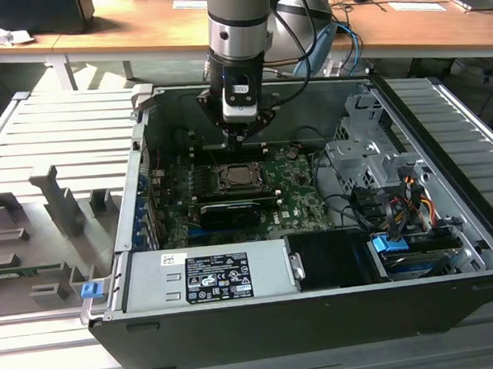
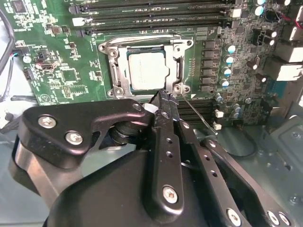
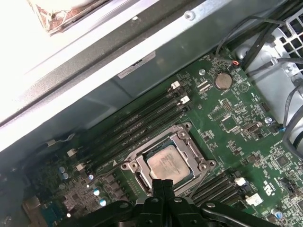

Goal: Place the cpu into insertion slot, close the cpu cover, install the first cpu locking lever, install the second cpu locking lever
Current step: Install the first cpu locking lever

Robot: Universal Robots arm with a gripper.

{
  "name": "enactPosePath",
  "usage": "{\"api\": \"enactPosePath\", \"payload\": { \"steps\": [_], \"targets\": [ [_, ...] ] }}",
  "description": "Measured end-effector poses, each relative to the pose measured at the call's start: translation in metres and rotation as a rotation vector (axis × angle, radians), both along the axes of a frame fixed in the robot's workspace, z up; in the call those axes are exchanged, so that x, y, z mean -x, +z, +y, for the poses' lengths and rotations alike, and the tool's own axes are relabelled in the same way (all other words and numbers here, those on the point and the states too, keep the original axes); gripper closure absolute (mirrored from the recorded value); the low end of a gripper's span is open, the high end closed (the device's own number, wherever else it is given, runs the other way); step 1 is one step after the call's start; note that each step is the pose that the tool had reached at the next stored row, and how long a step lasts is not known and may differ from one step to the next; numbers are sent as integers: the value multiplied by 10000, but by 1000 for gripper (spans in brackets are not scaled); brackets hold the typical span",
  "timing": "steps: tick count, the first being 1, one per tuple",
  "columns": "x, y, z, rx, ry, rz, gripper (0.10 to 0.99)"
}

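Note:
The cpu [image 2: 147,71] lies flat in its socket on the green motherboard, its pale metal top showing through the window of the cpu cover [image 2: 179,56], which lies down around it. In the first wrist view the cpu [image 3: 165,163] and cover [image 3: 182,138] sit just beyond my fingertips. My gripper [image 2: 163,97] is shut with nothing between its fingers, its tips at the socket's corner. A thin wire locking lever [image 2: 199,113] slants away from that corner. In the exterior view the gripper [image 1: 237,135] hangs just above the socket [image 1: 234,177].
Black memory slots [image 3: 137,123] run along both sides of the socket. A long black card [image 1: 229,212] lies in front of it. The power supply [image 1: 210,277], a drive cage [image 1: 369,157], cable bundles [image 1: 396,205] and the case walls [image 1: 138,174] hem the board in.

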State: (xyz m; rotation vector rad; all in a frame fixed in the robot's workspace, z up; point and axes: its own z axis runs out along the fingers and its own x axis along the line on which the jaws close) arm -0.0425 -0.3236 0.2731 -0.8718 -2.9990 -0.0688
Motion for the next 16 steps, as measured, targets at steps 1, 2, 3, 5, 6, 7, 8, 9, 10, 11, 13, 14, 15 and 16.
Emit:
{"api": "enactPosePath", "payload": {
  "steps": [1,2,3,5,6,7,8,9,10,11,13,14,15,16],
  "targets": [
    [0,0,0,0,63,0,980],
    [0,0,0,0,115,0,980],
    [0,0,0,0,173,-1,980],
    [0,0,0,0,349,0,980],
    [0,0,0,0,460,0,980],
    [0,0,0,0,605,0,980],
    [0,0,0,0,765,-1,980],
    [0,0,0,0,834,0,980],
    [0,0,0,0,899,-1,980],
    [0,0,0,0,1004,0,980],
    [0,0,0,0,1349,-1,980],
    [0,0,0,-1,1507,-1,980],
    [0,0,0,0,1596,-1,980],
    [0,0,0,0,1677,-1,980]
  ]
}}
